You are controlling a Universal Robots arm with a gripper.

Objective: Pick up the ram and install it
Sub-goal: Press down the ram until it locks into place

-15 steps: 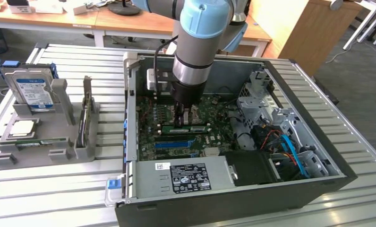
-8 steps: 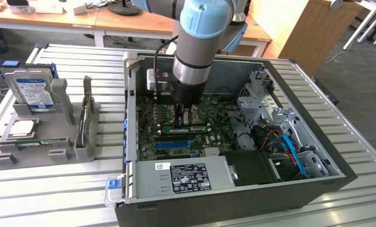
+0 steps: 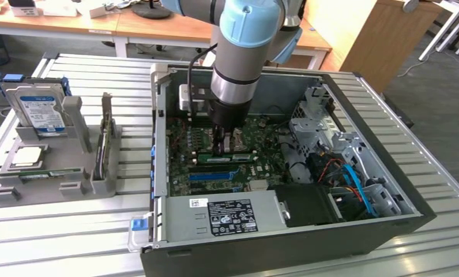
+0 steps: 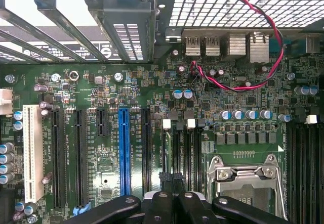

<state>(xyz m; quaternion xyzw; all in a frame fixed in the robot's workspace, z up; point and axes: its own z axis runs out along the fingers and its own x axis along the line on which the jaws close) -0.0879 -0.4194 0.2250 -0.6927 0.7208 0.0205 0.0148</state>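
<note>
- The arm reaches down into the open computer case (image 3: pixel 291 231), which fills the centre and right of the exterior view, standing on a slatted metal surface (image 3: pixel 75 242).
- The tool (image 3: pixel 228 140) is clenched, its fingers (image 4: pixel 174 206) drawn together just above the green motherboard (image 3: pixel 214 173), near the centre of the exterior frame.
- In the wrist view, the black fingers sit at the bottom centre of the frame, over the dark memory slots (image 4: pixel 185 153) beside the blue expansion slot (image 4: pixel 124 150); the metal processor socket (image 4: pixel 245 181) lies at the lower right.
- Whether anything is pinched between the fingers cannot be told.
- The ram (image 3: pixel 52 173), a thin green stick, stands on edge at the memory slots in the case, right under the tool's fingers; another green stick is in the grey holder tray (image 3: pixel 52 190) at the lower left of the exterior frame.
- A second thin board (image 3: pixel 105 141) stands on edge in the tray's right-hand slot.
- The blue-labelled hard drive (image 3: pixel 41 112) stands upright at the back of the tray, and a square silver processor chip (image 3: pixel 28 154) lies just in front of it.
- A red-and-black twisted cable (image 4: pixel 253 47) loops across the upper right of the wrist frame.
</note>
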